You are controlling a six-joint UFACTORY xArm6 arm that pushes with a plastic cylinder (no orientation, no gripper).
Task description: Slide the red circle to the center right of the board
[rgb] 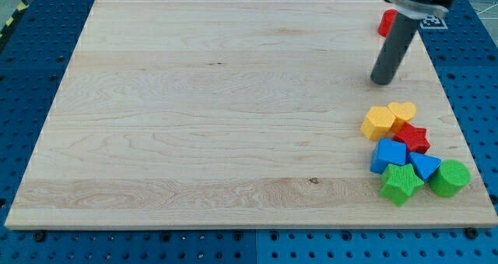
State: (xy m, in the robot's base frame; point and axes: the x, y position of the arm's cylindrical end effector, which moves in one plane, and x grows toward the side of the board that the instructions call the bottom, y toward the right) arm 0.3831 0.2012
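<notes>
The rod's tip (383, 81) rests on bare counter (218, 108), touching nothing and holding nothing. The red circle (386, 22) sits at the view's top right, half hidden behind the rod, above the tip.

Pale wood-grain board (194, 100); red circle (386, 22); red star (412, 138); green star (401, 184).

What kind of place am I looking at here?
Probably a robotics lab bench: a wooden board on a blue perforated table, small coloured blocks like the green circle, and my tip.
</notes>
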